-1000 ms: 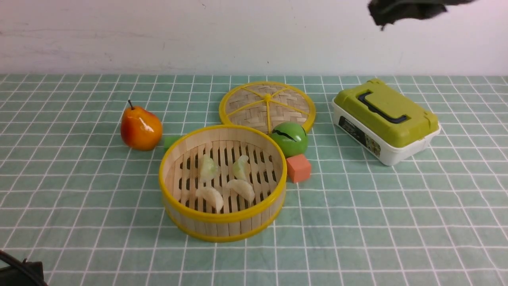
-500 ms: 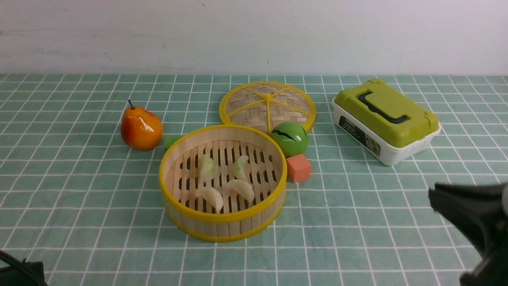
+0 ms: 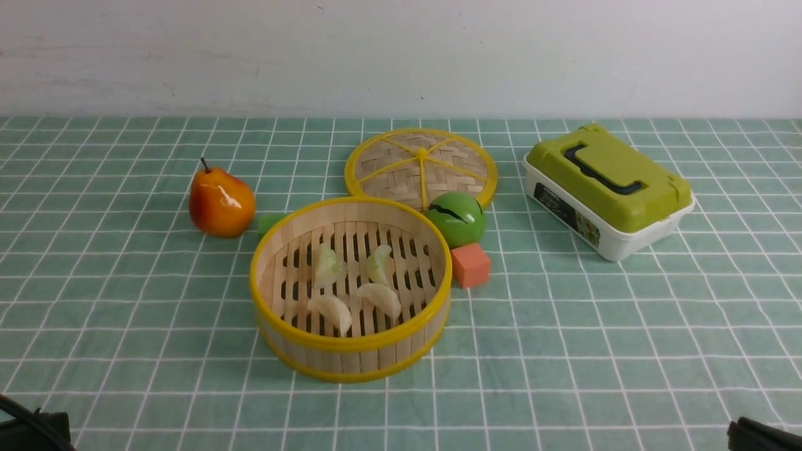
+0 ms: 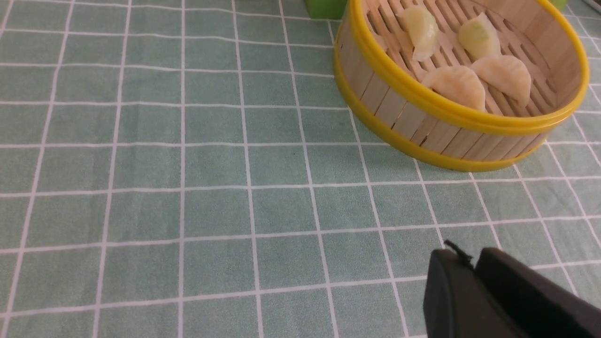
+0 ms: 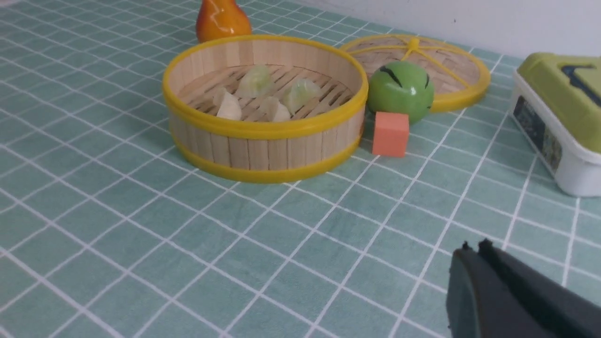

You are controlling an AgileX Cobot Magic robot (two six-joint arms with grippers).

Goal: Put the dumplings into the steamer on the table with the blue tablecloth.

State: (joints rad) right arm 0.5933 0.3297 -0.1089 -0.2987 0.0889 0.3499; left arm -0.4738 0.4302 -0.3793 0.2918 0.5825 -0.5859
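The steamer stands mid-table on the teal grid tablecloth. Several pale dumplings lie on its slatted floor; they also show in the left wrist view and the right wrist view. My left gripper is shut and empty, well above the cloth, near the steamer's front left. My right gripper is shut and empty, well above the cloth, to the steamer's front right. In the front view only dark corners of the arms show, the left arm and the right arm.
The woven lid lies behind the steamer. A green ball and an orange cube sit at the steamer's right. A pear stands to its left, a small green block beside it. A green-lidded box is at the right.
My right arm has dropped from high at the upper right, past the right side, down to the bottom right corner. The dumplings and steamer have not moved.
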